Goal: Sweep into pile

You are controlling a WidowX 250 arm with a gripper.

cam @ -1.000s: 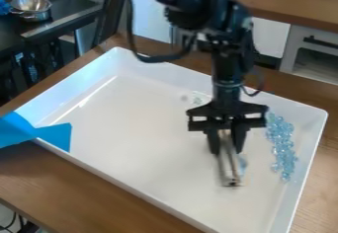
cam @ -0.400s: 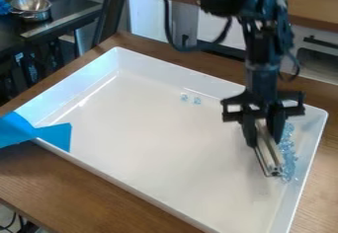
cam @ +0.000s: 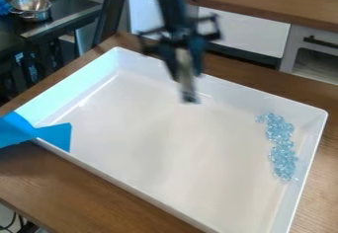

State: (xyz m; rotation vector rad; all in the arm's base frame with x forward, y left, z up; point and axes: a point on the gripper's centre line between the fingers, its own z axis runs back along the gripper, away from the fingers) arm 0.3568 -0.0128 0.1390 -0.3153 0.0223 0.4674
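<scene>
Along the near side, the brown wooden table (cam: 99,192) shows a fine grain running under the big tray (cam: 151,143). The tray is glossy white, smooth and four-sided, with straight raised walls and softly rounded corners. At its left, flat blue tape (cam: 49,134) with crisp, angular edges lies over the rim. Over by the right wall, the glassy beads (cam: 283,153), pale blue and roundish, lie inside the tray in a long, uneven band, packed together through most of it, with a few looser ones at the far end.

Farther off, the black hand (cam: 184,71) hangs over the tray's far side, with its fingers closed around a narrow, pale bar (cam: 188,90) that points downward and ends in a darker tip. Both are blurred, and whether the tip touches the tray cannot be told. The band of beads is well apart from it.

Behind, at the far left, a shiny, round metal bowl (cam: 30,7) sits on a dark counter (cam: 74,11). Across the back runs a smooth wooden counter (cam: 264,1) above flat white panels (cam: 254,34) and a dark, bar-shaped handle (cam: 320,42).
</scene>
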